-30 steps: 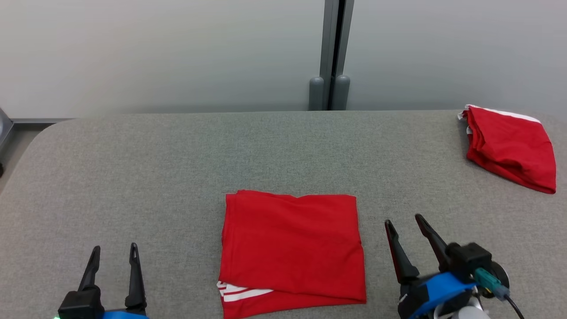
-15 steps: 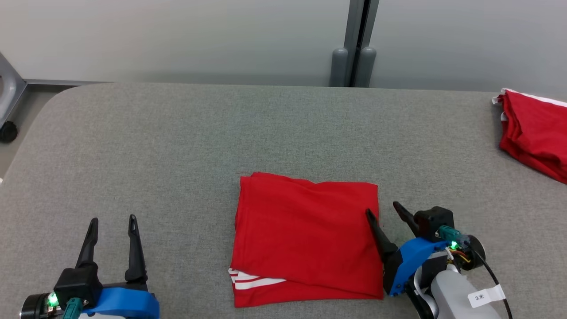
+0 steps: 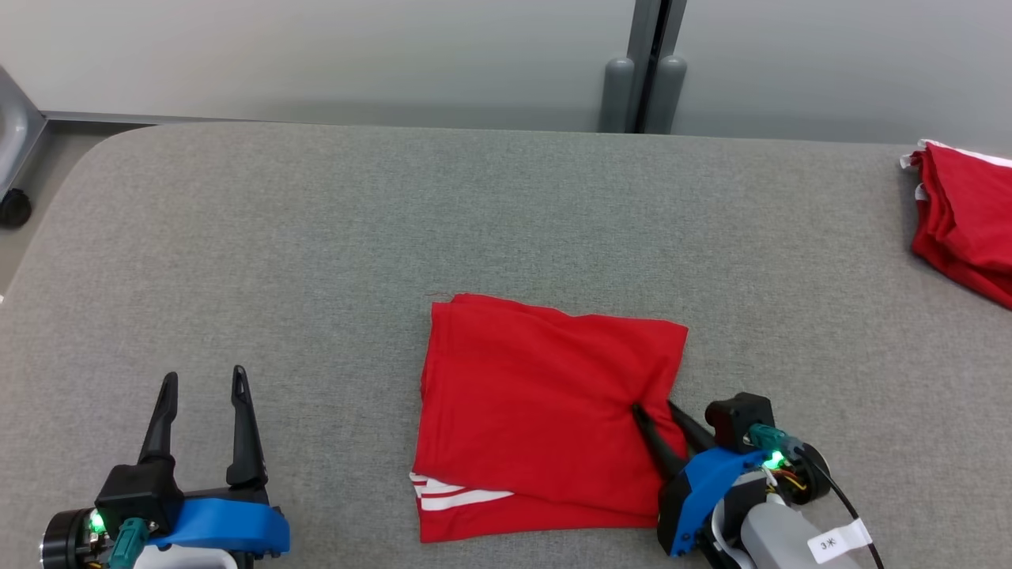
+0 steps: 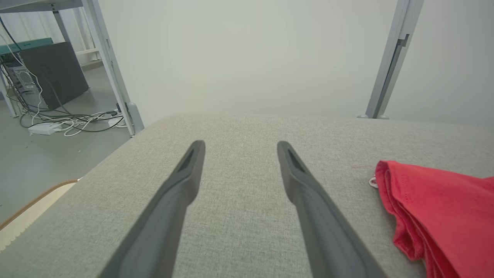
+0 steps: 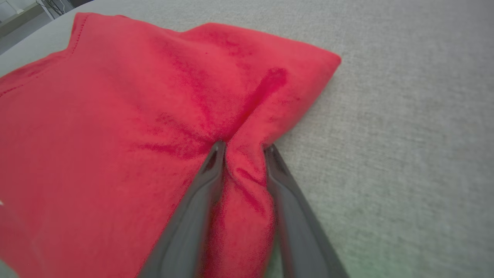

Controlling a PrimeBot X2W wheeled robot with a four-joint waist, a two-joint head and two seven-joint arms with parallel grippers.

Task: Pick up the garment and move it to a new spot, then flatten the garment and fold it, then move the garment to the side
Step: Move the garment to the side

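1. Where the left gripper [image 3: 203, 374] hangs at the near left, it is spread wide and empty. Bare grey tabletop [image 3: 316, 237] shows between its fingers [image 4: 308, 200], and the garment lies apart, off to its right.
2. Garment [image 3: 545, 395]: red, folded into a rough rectangle, flat on the near middle of the tabletop. The left wrist view shows several layers stacked at the garment's left edge.
3. Handling, as a judgement: thin, light, limp knit with no stiffness. Lifted from one point it would sag, and the folded layers could slide apart.
4. White stripes [image 3: 455, 499] peek out of the lower layer at the near left corner. They look like printed trim; no letters or brand can be read.
5. Right gripper [image 3: 655, 408]: at the garment's right edge, towards the near side. Its fingers nip a raised ridge of cloth between them, and creases fan out from the tips. Whether the nip takes every layer or just the top ones, I cannot tell.
6. Where to hold, as a judgement: a low grip on that edge suits a sideways drag. The woven tabletop probably drags on the cloth, so a top-layer hold risks skidding the fold open. Better to catch all the layers.
7. Tag [image 3: 838, 541] on the right forearm: white, reads "3" and then a small mark too fine to make out.
8. Far right: a second red garment [image 3: 961, 229] with white trim, bunched, well apart from the work.
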